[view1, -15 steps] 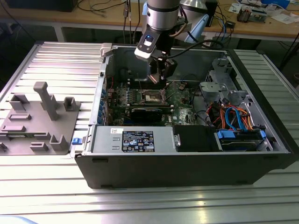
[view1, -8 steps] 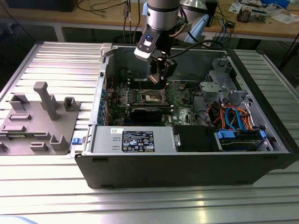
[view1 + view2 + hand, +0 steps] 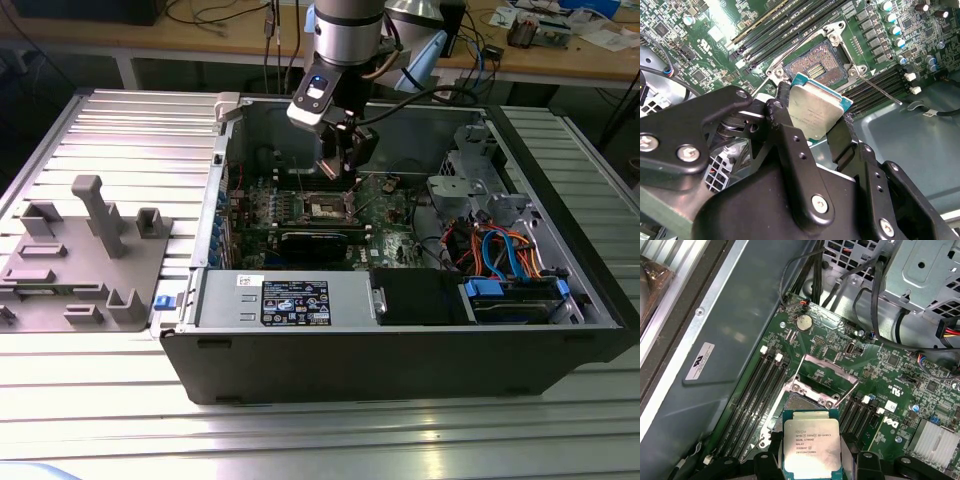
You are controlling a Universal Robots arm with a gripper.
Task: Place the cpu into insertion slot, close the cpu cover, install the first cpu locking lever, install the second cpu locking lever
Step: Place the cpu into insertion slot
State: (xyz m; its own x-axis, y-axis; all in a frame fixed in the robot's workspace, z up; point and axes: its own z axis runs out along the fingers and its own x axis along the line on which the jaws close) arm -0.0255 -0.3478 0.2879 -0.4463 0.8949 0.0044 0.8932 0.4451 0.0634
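The arm (image 3: 350, 30) points down into the computer case (image 3: 400, 370), its gripper (image 3: 341, 168) clamping the cpu (image 3: 816, 107) over the uncovered insertion slot (image 3: 819, 61).

Exterior view overlooks the whole computer case (image 3: 400, 360); both wrist views, close in, share the insertion slot (image 3: 822, 62) (image 3: 791, 403).

- The arm (image 3: 348, 25) comes down steeply from above, and its wrist (image 3: 318, 95) leans slightly toward the exterior view's left.
- The gripper (image 3: 340, 172) points down inside the open computer case (image 3: 400, 370), near its far wall.
- Its two black fingers (image 3: 785, 125) clamp opposite edges of the cpu (image 3: 812, 450).
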